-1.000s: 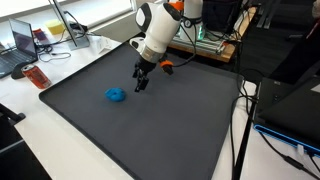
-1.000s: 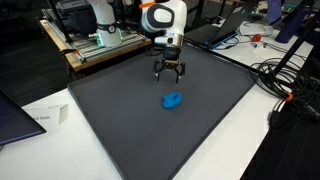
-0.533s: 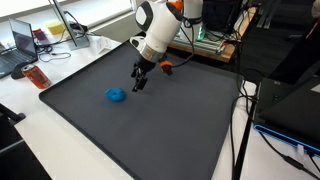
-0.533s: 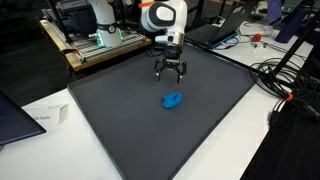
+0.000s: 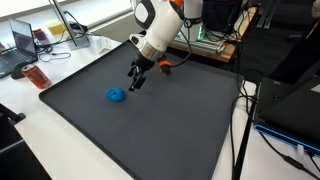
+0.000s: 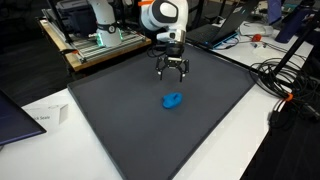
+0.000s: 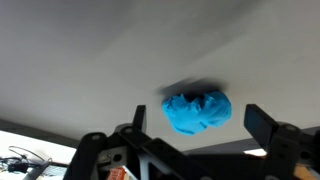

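A crumpled blue lump (image 5: 117, 95) lies on the dark grey mat (image 5: 150, 130); it shows in both exterior views (image 6: 173, 100) and fills the middle of the wrist view (image 7: 197, 110). My gripper (image 5: 134, 84) hangs open and empty a little above the mat, just beyond the lump and apart from it; it also shows in an exterior view (image 6: 171, 75). In the wrist view the two dark fingers (image 7: 200, 125) stand wide on either side of the lump.
The mat (image 6: 150, 120) covers most of a white table. A red item (image 5: 37, 77) and laptops lie off the mat's edge. An orange object (image 5: 166, 66) sits behind the arm. Cables and equipment (image 6: 270, 75) crowd the table's sides.
The gripper has shifted slightly toward the blue lump. The lump has not moved.
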### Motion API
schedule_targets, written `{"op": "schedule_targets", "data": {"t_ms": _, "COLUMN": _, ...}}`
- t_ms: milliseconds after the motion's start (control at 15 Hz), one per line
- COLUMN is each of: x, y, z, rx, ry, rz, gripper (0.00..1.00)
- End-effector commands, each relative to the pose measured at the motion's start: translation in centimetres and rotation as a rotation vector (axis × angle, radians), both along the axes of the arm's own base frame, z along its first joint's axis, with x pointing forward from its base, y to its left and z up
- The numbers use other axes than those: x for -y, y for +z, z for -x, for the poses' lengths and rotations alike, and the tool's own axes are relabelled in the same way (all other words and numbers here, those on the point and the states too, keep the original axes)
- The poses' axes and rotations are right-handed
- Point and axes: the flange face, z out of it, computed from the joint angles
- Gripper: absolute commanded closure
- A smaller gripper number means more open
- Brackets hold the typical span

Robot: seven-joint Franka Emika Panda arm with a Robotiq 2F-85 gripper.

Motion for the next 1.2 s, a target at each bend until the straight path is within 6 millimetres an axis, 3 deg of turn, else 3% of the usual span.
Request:
{"op": "schedule_targets", "data": {"t_ms": 0, "x": -0.3, "y": 0.5, "z": -0.4, "rx": 0.070, "ry": -0.005, "rz": 0.055, "gripper": 0.00}}
{"op": "schedule_targets", "data": {"t_ms": 867, "x": -1.2, "y": -1.7, "z": 0.7, "rx": 0.086, "ry": -0.026, "rz": 0.152, "gripper": 0.00}}
{"op": "schedule_targets", "data": {"t_ms": 1133, "x": -1.0, "y": 0.1, "z": 0.3, "rx": 0.068, "ry": -0.022, "rz": 0.132, "gripper": 0.00}}
